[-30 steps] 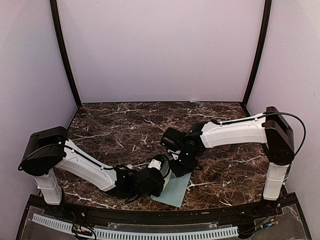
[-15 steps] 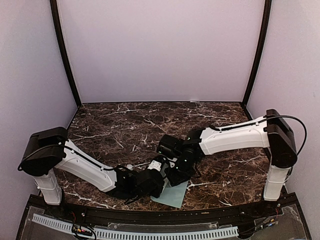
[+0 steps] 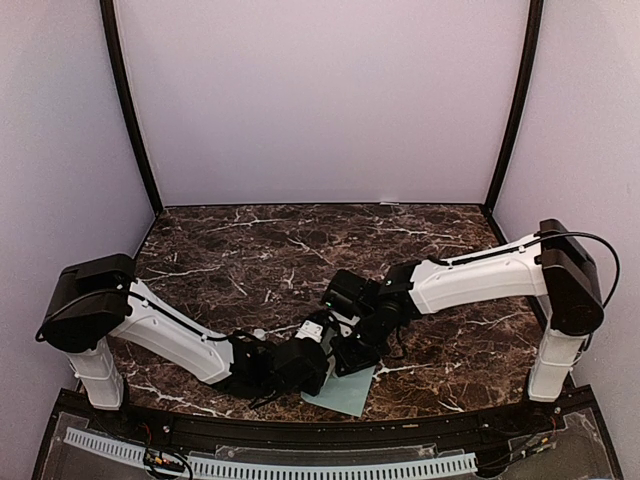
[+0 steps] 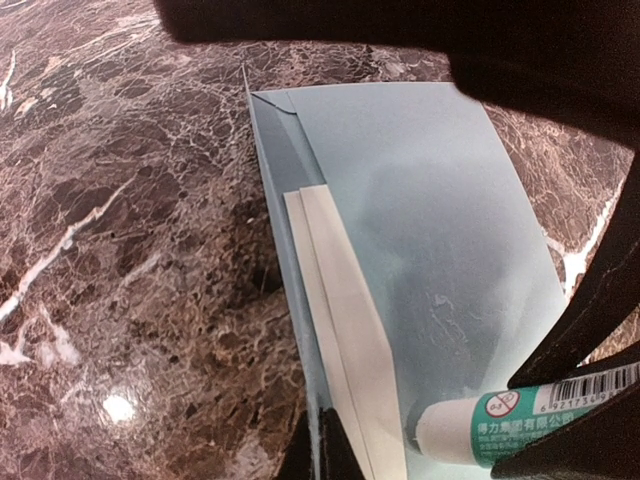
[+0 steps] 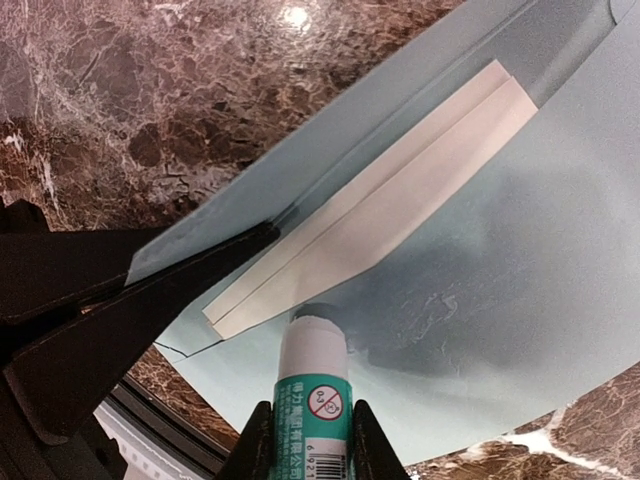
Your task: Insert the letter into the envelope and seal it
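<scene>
The pale teal envelope (image 3: 347, 388) lies flat at the table's near edge, and in the left wrist view the envelope (image 4: 440, 200) has its flap lifted along the left side. My left gripper (image 4: 322, 448) is shut on that flap's thin edge. The letter (image 4: 345, 330), a folded cream sheet, sticks partly out of the envelope mouth, and the same letter (image 5: 400, 190) shows in the right wrist view. My right gripper (image 5: 310, 412) is shut on a green-labelled glue stick (image 5: 312, 385), whose white tip rests on the envelope (image 5: 520, 300) just beside the letter. Faint glue streaks mark the paper there.
The dark brown marble table (image 3: 250, 250) runs back to the lilac walls. A black front rail (image 3: 300, 435) borders the near edge just beyond the envelope. Both arms cross closely over the envelope, with the left gripper's fingers (image 5: 150, 290) next to the glue stick.
The right arm has come toward the near edge over the envelope with the glue stick. The left gripper has stayed still and kept its hold on the flap.
</scene>
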Available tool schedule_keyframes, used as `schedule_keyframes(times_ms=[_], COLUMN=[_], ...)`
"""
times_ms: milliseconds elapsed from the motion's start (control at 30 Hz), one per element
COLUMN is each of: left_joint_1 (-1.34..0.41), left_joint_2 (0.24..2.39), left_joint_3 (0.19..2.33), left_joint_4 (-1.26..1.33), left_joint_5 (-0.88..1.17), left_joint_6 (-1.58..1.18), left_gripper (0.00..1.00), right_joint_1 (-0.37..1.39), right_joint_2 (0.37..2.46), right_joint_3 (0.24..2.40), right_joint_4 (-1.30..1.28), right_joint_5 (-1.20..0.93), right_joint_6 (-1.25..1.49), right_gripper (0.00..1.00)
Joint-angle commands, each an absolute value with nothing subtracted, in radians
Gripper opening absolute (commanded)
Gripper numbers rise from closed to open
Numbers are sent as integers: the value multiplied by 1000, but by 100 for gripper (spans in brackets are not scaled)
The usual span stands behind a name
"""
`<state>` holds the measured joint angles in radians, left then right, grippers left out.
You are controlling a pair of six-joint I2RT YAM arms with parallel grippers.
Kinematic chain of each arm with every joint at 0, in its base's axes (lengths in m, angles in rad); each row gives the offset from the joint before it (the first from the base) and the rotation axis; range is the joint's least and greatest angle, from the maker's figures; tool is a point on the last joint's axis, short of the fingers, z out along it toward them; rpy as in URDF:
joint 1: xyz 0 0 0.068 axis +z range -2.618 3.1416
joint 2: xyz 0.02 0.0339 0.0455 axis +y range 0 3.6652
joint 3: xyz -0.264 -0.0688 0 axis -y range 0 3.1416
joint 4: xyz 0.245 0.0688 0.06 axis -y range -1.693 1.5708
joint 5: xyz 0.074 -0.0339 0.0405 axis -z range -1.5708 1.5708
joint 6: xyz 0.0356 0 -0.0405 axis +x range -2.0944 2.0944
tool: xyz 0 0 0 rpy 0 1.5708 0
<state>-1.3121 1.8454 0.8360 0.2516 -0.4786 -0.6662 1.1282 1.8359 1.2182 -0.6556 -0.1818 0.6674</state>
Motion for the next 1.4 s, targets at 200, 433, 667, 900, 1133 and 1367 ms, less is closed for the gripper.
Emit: schedule_keyframes(times_ms=[200,433,667,900,1133,1367], left_joint_1=[-1301,-1301,-1300,-1301,-1301,-1301], left_joint_2=[1813,1813,1813,1806,1802,1801], left_joint_3=[844,844,843,846,842,842], left_joint_4=[259,258,253,218,219,222], left_joint_5=[-489,-490,-501,-537,-540,-534], left_joint_6=[-653,-651,-658,-681,-683,-682], left_gripper=[0,0,0,0,0,0], right_joint_1=[1082,1054,1052,1111,1181,1202], right_joint_2=[1880,1916,1919,1880,1845,1849], right_joint_3=[1206,1250,1267,1267,1235,1226], right_joint_4=[-706,-736,-757,-792,-758,-705], right_joint_5=[-22,78,138,85,-33,-81], right_joint_6=[641,633,639,660,715,742], right_gripper=[0,0,0,0,0,0])
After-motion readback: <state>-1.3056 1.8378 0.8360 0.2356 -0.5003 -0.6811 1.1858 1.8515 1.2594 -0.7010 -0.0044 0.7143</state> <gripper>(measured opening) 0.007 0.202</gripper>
